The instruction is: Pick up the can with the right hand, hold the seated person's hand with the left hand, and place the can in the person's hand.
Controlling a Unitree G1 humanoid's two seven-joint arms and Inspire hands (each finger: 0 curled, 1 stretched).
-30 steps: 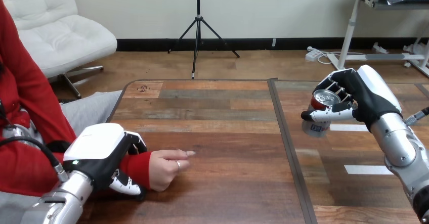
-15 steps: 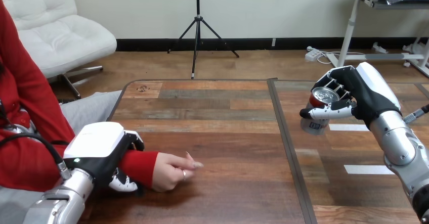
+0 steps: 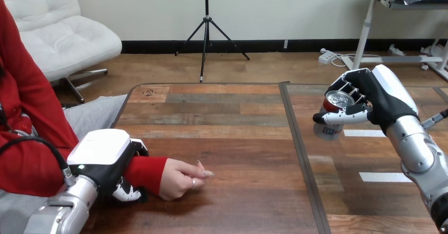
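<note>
Over table (image 3: 227, 139), can (image 3: 338, 100) in right robot hand (image 3: 381, 99)

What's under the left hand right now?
The person's red-sleeved wrist, with the left hand curled round it; the person's hand rests on the table beyond. Its shell hides the palm contact.

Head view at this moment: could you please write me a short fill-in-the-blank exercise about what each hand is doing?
1. The right robot hand has its fingers curled round the ____.
2. The left robot hand is curled round the person's ____, over a red sleeve.
3. The person's hand rests on the table at the view's ____ side.
Missing words: can; wrist; left.
</note>
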